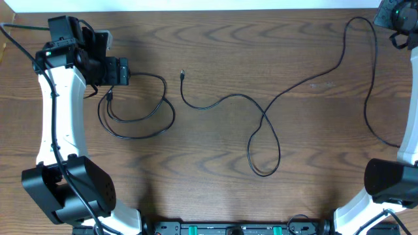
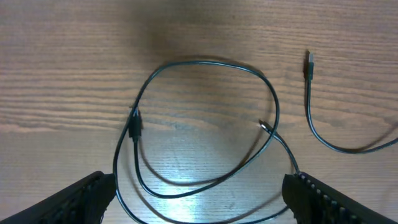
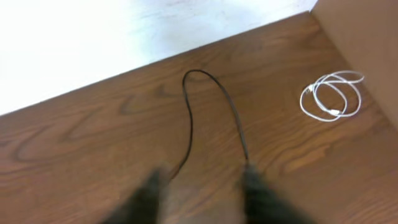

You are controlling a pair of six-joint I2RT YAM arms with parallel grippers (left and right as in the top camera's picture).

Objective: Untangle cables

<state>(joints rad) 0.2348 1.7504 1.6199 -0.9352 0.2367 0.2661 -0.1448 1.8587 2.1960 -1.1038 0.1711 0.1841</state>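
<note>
The left pincer (image 2: 194, 180) is wide open, and its two black fingers (image 2: 74, 202) stand far apart with nothing held between them. It hangs over the far part of the short black cord (image 2: 205, 60), which lies flat on the brown table (image 1: 215, 39) in a few loose loops. The loops are a bit wider from left to right than from front to back, and one of the cord's small plugs (image 2: 135, 123) sits on the left side of them. The left arm (image 1: 62, 111) goes from its base at the near left corner up along the left side, then bends so the pincer faces right. Just to the right of the loops is the end of the long black cord (image 1: 228, 97). Its little plug (image 1: 182, 75) points at the far edge of the table. This cord runs mostly from left to right: it dips, crosses over itself to make a loop in the middle, then climbs to the far right corner. The right pincer (image 3: 202, 174) is there, blurry, with its fingers apart and holding nothing that shows. The cord makes a bend on the table just in front of it, and they do not touch. The right arm (image 1: 411, 130) reaches up the right side. A white cord (image 3: 329, 93) lies coiled well off to the right.
</note>
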